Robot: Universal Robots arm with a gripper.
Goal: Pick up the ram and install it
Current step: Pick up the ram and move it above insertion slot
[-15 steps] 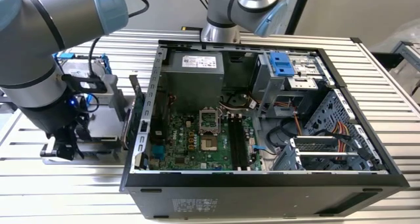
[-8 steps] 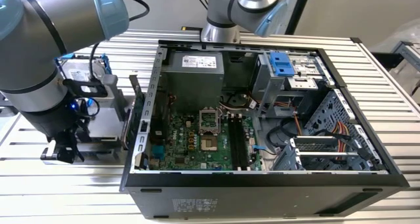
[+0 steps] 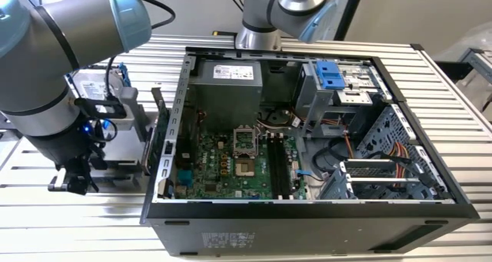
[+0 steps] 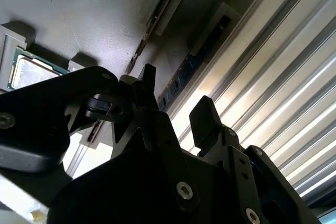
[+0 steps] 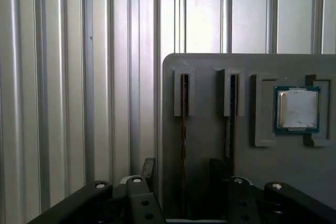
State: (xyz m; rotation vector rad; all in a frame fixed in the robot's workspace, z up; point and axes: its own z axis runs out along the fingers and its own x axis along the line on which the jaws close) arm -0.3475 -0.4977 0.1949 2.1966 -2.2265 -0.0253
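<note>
Ram (image 5: 184, 109), thin dark circuit-board stick, standing edgewise in grey slotted holder (image 5: 206, 129); black gripper (image 5: 184, 163) hovering, fingers (image 5: 149, 167) spread, straddling it, not gripping.

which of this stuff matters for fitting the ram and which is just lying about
For the job:
- ram, on edge in the grey holder
- open end effector, lined up on it
- memory slots on the motherboard

Just lying about:
- second stick
- processor chip
- hard drive

Arm (image 3: 46, 95) bent low, gripper (image 5: 184, 163) pointing down, jaws apart
</note>
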